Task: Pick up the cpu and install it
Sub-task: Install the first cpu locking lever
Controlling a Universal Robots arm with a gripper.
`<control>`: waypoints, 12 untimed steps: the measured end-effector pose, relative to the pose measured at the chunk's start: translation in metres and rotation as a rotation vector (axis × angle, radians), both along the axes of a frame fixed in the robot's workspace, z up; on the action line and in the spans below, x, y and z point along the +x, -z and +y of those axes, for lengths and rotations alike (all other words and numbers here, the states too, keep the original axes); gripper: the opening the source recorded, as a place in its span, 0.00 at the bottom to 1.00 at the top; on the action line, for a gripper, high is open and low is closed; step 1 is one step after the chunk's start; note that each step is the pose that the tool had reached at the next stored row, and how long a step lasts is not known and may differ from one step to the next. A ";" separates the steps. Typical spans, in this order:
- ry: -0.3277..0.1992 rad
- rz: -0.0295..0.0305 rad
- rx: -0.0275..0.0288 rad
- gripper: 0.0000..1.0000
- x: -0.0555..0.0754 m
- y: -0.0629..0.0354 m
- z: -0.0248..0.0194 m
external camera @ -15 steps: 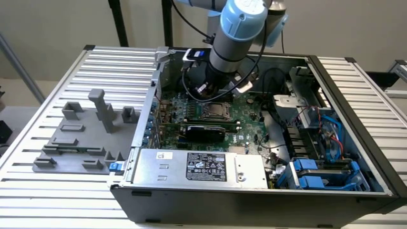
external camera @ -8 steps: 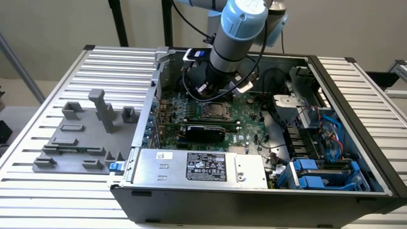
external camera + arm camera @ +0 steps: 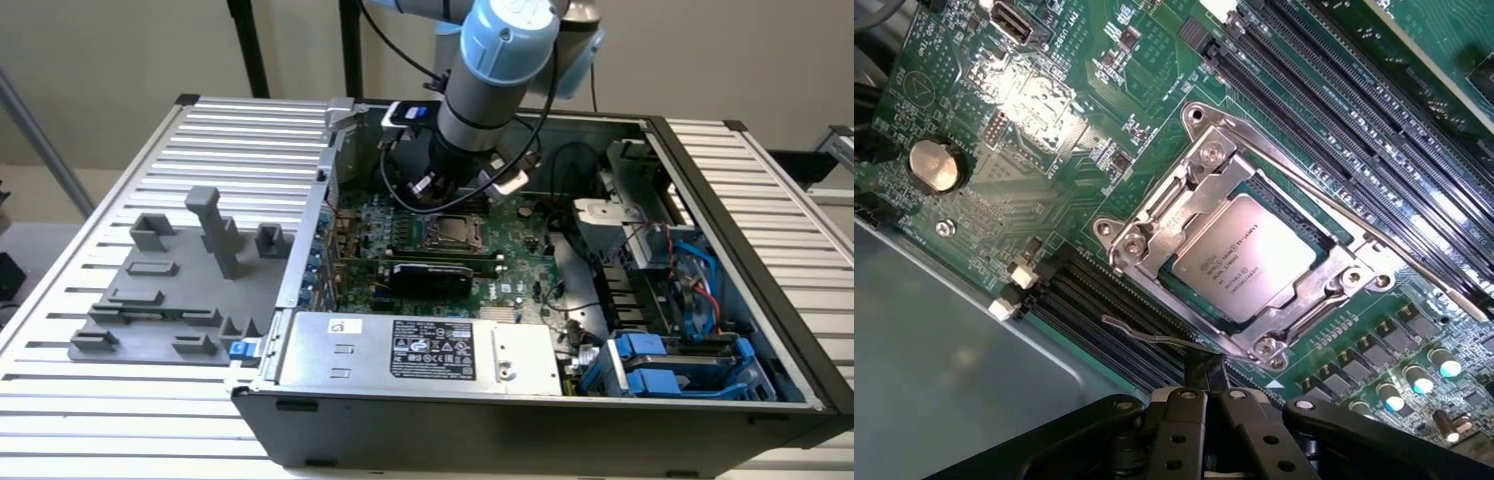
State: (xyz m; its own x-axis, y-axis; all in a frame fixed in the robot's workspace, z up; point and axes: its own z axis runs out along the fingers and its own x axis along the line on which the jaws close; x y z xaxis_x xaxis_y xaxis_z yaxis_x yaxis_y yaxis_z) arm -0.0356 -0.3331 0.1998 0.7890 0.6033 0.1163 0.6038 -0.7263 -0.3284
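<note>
Cpu, the small pale silver square chip [image 3: 1244, 258], sits inside the square metal socket frame [image 3: 1199, 185] just below the claw [image 3: 1206, 385], whose fingers are pressed together, holding nothing. Seating looks done; any further move calls for clearing the thin steel lever [image 3: 1144, 332] nearest the claw.

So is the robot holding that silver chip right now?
No, the cpu lies flat inside the metal socket frame on the motherboard, apart from the gripper.

Silver cpu [image 3: 1244, 257], flat, seated within metal socket frame [image 3: 1154, 215]
</note>
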 end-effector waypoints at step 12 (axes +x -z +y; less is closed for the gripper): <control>-0.001 0.0004 -0.0014 0.11 -0.003 -0.0046 -0.0001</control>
State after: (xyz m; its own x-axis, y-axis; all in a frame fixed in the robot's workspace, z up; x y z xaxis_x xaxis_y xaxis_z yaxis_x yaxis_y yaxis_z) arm -0.0382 -0.3333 0.2044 0.7883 0.6044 0.1152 0.6045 -0.7261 -0.3277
